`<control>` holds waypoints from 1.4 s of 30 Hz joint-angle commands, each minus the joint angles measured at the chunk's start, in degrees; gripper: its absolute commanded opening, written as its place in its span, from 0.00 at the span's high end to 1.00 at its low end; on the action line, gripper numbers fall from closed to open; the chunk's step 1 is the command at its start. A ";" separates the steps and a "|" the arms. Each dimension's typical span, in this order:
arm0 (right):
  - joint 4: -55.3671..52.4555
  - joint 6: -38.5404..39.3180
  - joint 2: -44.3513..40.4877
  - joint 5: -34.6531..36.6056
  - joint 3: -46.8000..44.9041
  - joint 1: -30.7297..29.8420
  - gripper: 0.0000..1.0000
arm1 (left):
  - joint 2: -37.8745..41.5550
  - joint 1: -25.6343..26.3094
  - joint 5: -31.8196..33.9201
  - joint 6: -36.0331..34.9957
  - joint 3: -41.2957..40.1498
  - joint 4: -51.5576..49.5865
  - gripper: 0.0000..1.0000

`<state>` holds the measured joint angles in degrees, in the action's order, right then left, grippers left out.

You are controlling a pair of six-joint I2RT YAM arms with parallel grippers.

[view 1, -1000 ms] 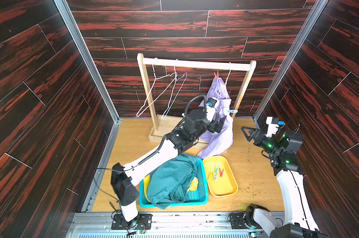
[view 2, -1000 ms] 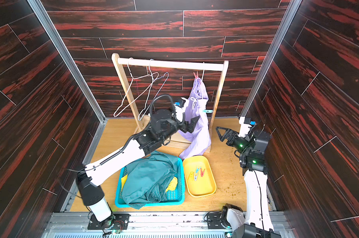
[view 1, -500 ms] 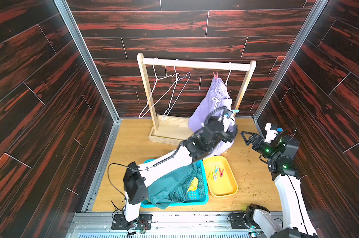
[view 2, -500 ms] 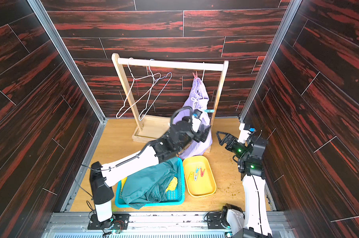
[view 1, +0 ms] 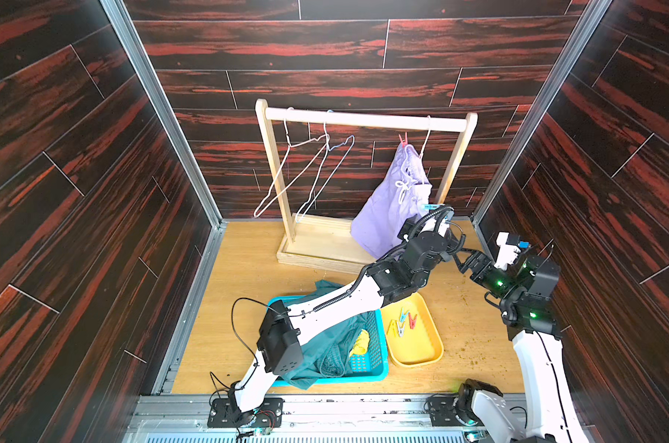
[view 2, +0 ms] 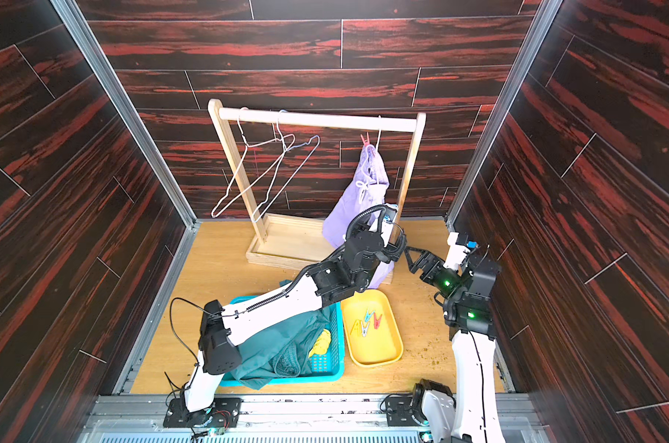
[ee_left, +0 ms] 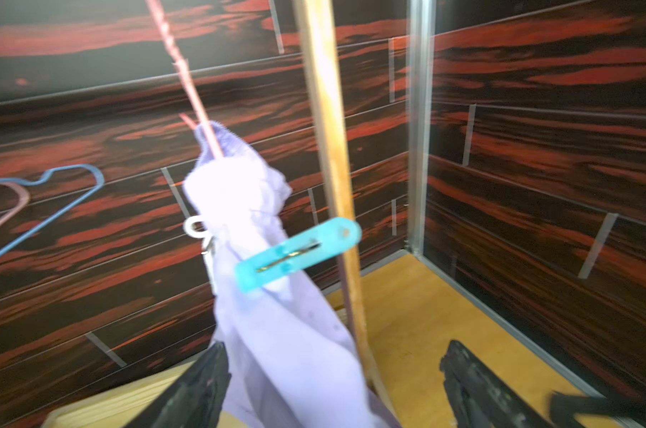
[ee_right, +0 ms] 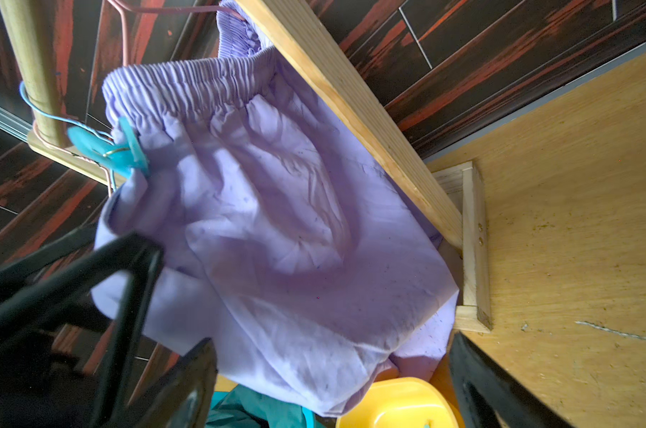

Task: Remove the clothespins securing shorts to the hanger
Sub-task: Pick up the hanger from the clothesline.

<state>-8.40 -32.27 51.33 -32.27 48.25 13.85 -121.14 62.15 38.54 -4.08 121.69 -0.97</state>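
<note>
Left wrist view: blue clothespin on lavender shorts, post behind; a top view adds red clothespin. Left fingers, right fingers wide.

Left gripper: shifted lower along lavender shorts, toward rack post, facing blue clothespin. Right gripper: lowered slightly, nearer left gripper.

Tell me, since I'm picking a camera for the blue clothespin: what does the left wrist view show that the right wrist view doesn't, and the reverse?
Only the left wrist view: the white drawstring. Only the right wrist view: the yellow tray and the teal shorts. Both: the lavender shorts, the light blue clothespin clipped to their waist, and the wooden rack post beside them.
</note>
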 commanded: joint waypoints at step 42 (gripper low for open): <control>-3.10 3.43 0.39 -1.51 0.10 0.26 0.01 | 8.43 -11.88 -5.70 4.04 -7.24 -9.93 0.45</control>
<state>-10.41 -30.15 51.37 -33.01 47.88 13.89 -112.07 50.50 35.00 -1.04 112.55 -6.76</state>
